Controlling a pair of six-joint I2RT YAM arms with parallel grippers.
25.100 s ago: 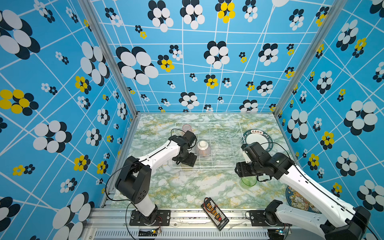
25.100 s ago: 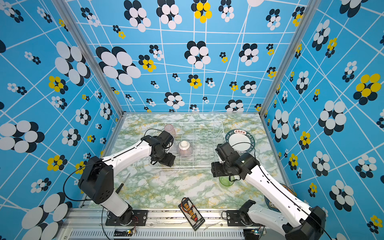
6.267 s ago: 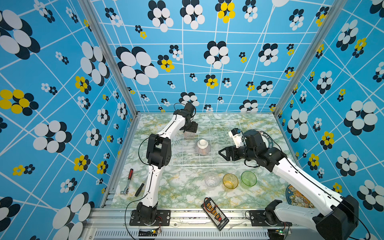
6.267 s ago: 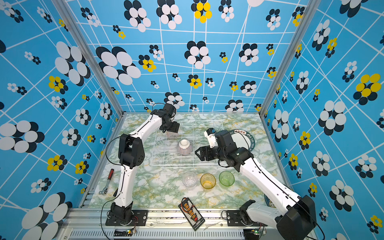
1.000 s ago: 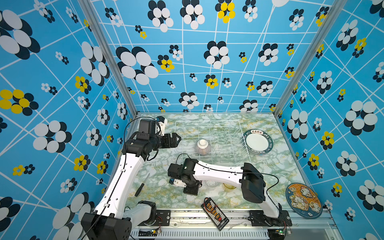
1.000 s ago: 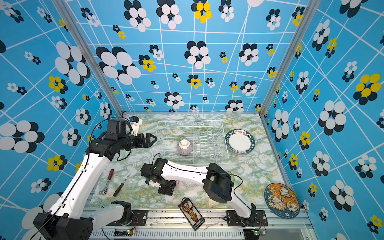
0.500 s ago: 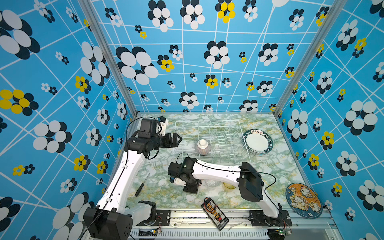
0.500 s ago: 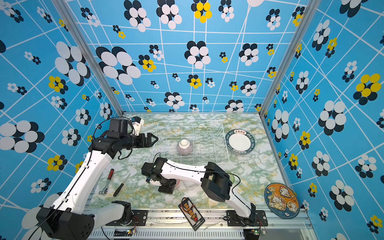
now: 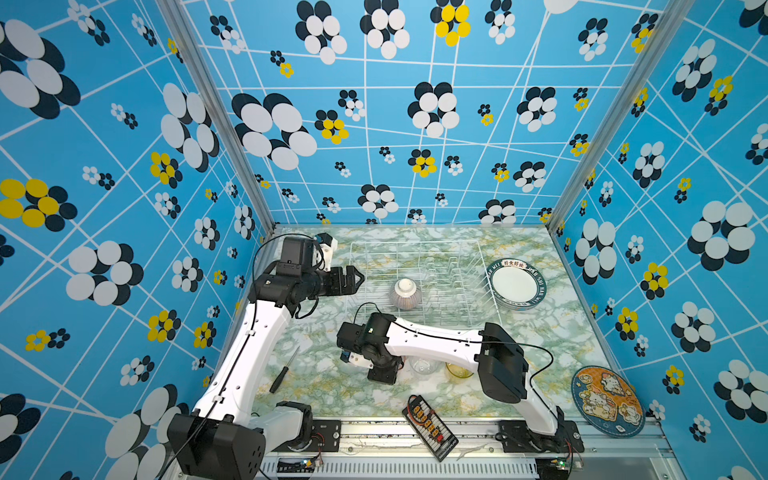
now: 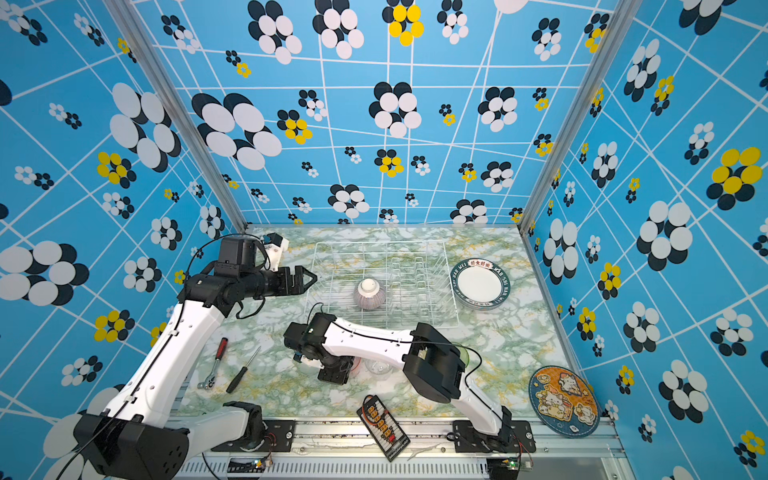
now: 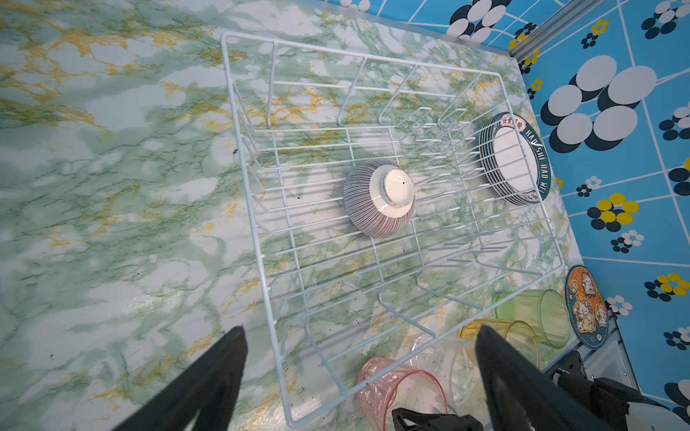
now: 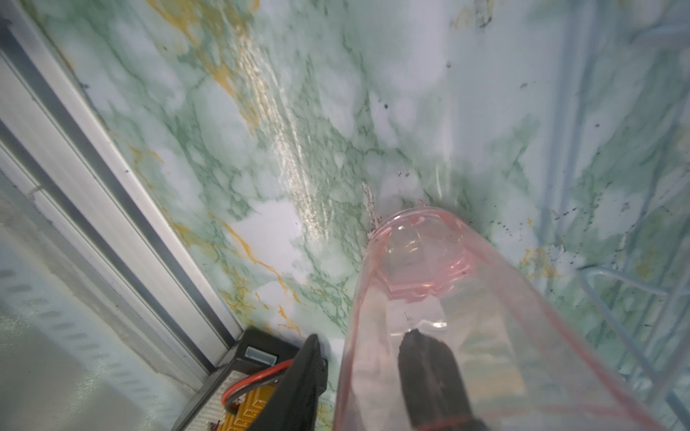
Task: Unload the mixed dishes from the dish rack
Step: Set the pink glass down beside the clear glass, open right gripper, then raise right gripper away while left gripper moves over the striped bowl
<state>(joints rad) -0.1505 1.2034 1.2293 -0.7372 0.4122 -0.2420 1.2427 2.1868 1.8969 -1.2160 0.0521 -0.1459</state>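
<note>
The white wire dish rack [image 9: 415, 243] [image 10: 374, 245] [image 11: 239, 112] holds only the purple-striped bowl [image 9: 405, 293] [image 10: 369, 294] [image 11: 381, 197], upside down. A stack of green-rimmed plates [image 9: 515, 286] [image 11: 515, 160] lies on the table right of the rack. The pink tumbler [image 12: 448, 317] [image 11: 388, 384] stands in front of the rack, beside the clear [image 9: 424, 365], yellow [image 11: 511, 332] and green [image 11: 537, 309] ones. My right gripper [image 12: 362, 336] [image 9: 380, 376] is open. It has one finger inside the pink tumbler and one outside, clear of the wall. My left gripper [image 9: 353, 279] [image 11: 360, 330] hovers open at the rack's left edge.
A black board with orange connectors [image 9: 430, 422] [image 12: 257, 384] lies at the front edge, close to my right gripper. A screwdriver [image 9: 284, 370] and a ratchet [image 10: 214, 363] lie front left. A round blue cartoon mat [image 9: 606, 401] sits front right. Blue patterned walls close three sides.
My right gripper's jaws have parted from the pink tumbler's wall, which they pinched a second ago. The left gripper has drifted slightly toward the rack.
</note>
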